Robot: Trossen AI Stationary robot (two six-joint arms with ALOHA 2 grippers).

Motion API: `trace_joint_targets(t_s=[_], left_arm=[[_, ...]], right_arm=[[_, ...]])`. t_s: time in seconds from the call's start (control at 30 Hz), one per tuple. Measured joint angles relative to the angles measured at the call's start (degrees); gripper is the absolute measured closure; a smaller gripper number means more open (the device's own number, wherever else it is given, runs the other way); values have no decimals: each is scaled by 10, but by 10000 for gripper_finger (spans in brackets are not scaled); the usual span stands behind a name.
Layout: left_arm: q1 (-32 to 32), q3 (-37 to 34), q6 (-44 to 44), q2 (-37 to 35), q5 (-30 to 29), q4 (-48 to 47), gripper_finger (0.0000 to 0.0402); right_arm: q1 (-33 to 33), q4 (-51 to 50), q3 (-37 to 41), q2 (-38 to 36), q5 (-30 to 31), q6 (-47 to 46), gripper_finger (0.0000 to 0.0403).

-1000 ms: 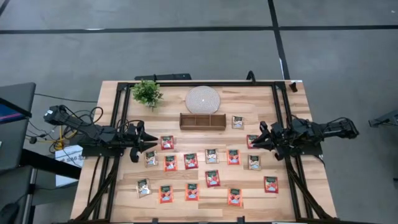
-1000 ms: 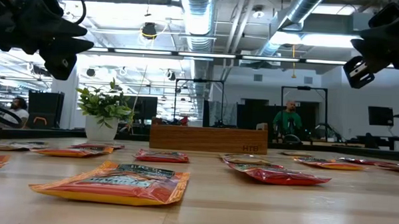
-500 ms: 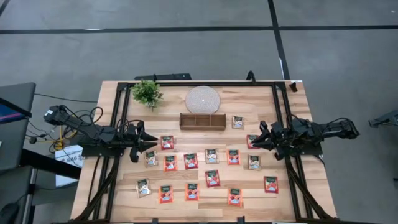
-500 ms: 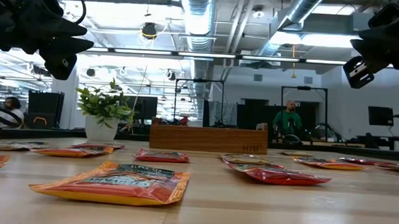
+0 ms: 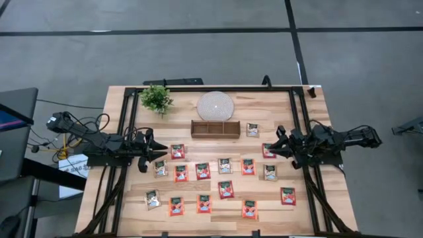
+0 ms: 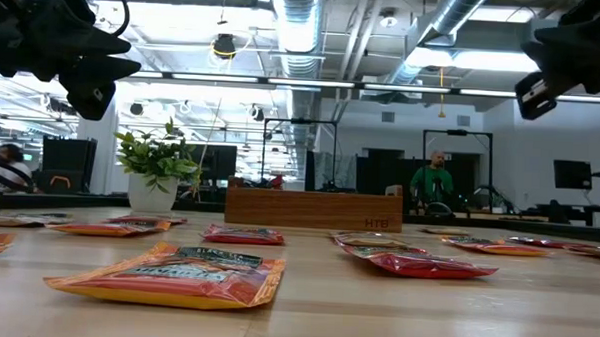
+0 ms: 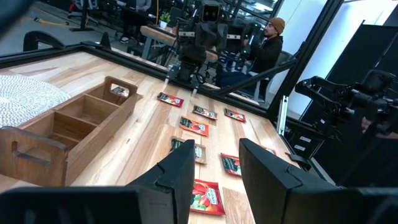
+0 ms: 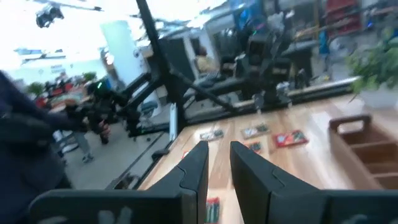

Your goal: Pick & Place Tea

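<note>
Several flat tea packets, red ones (image 5: 203, 171) and pale ones (image 5: 253, 129), lie face up across the wooden table. A wooden three-compartment box (image 5: 215, 128) stands near the far edge; the left wrist view shows the box (image 7: 68, 130) too. My left gripper (image 5: 158, 154) hovers open above the table's left side, beside a red packet (image 5: 177, 151); its fingers frame the packets in its wrist view (image 7: 217, 180). My right gripper (image 5: 270, 150) hovers open over the right side, above a red packet (image 5: 266, 151), and shows in its wrist view (image 8: 219, 171).
A potted plant (image 5: 156, 99) and a round woven mat (image 5: 215, 106) sit at the far edge. A black frame (image 5: 294, 119) runs along the table's sides. People sit in the room beyond (image 6: 435, 183). Bare wood shows between the packet rows.
My right gripper has risen a little and shifted slightly toward the table's left. The packets lie where they were.
</note>
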State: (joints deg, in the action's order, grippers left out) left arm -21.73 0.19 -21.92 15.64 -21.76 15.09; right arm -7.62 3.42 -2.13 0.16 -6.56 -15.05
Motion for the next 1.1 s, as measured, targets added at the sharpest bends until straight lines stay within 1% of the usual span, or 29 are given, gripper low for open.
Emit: trace_joint_targets(t_s=[0.2, 0.33, 0.4, 0.7, 0.8, 0.93, 1.1], left_arm=[[0, 0, -8, 0, 0, 0, 284], [0, 0, -8, 0, 0, 0, 284], [0, 0, -8, 0, 0, 0, 284], [0, 0, -8, 0, 0, 0, 284], [0, 0, -8, 0, 0, 0, 284], [0, 0, -8, 0, 0, 0, 284], [0, 0, -8, 0, 0, 0, 284]], right_arm=[[0, 63, -1, 0, 68, 1, 342], [0, 74, -1, 4, 141, -2, 342], [0, 73, -2, 8, 168, -1, 342], [0, 95, -2, 53, 172, 1, 342], [0, 97, -14, 76, 172, 1, 342], [0, 95, -50, 122, 172, 11, 342], [-10, 93, -114, 198, 170, 55, 342]])
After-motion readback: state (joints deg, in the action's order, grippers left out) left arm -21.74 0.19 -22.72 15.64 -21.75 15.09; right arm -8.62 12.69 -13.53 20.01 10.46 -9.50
